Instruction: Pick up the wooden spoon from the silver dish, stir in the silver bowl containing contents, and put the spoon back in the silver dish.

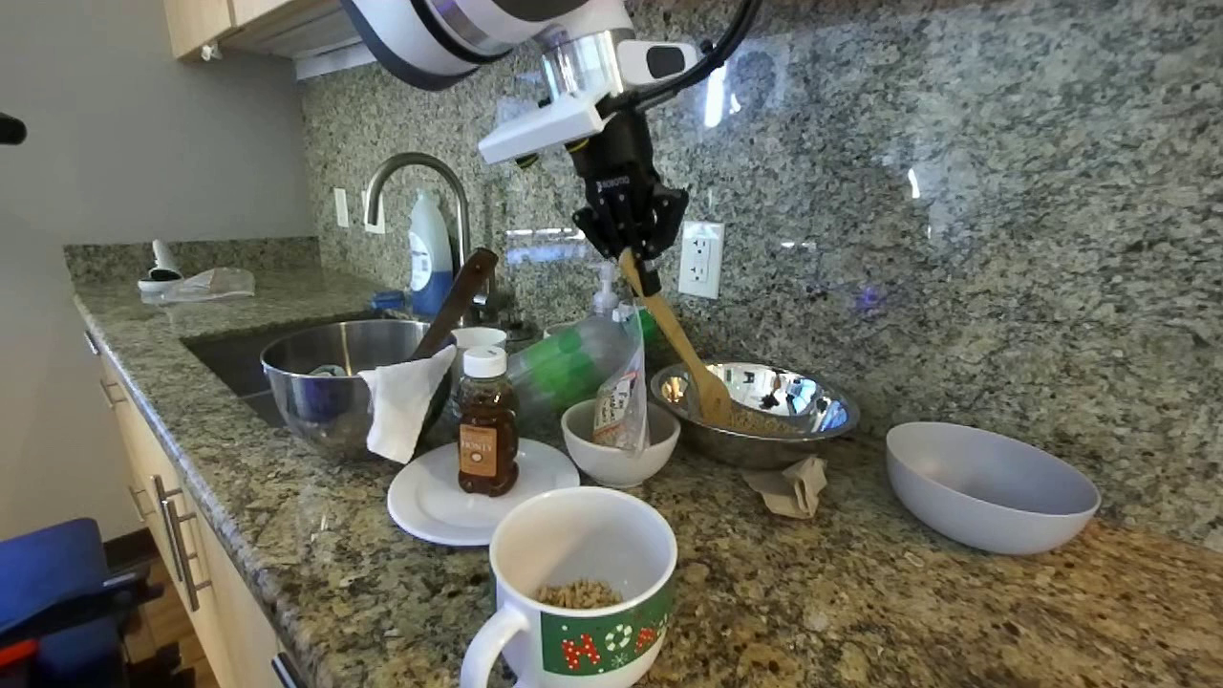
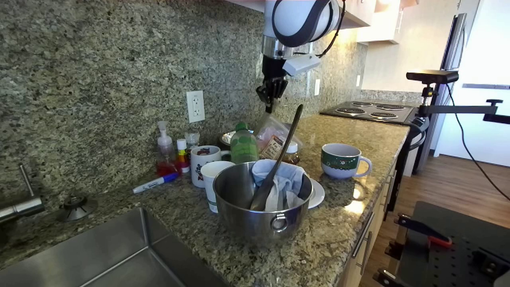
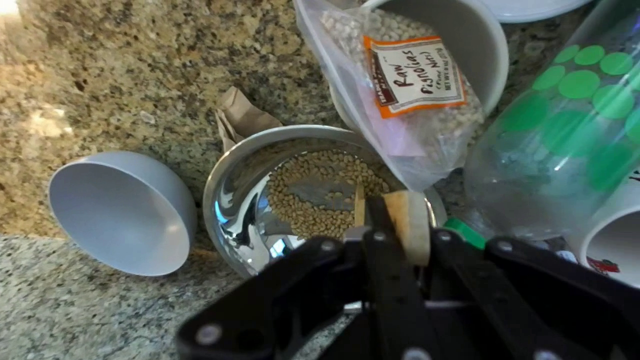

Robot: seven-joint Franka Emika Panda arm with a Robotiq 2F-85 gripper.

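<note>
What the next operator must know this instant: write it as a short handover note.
Gripper: shut on the wooden spoon, near its handle's end.
Spoon: head down in the contents of the silver bowl.
Silver dish: apparently the shallow steel bowl by the small white bowl, holding pine nuts.
Done: spoon gripped and in the bowl; how much stirring, can't tell.
Left: finish stirring, return spoon to dish.
</note>
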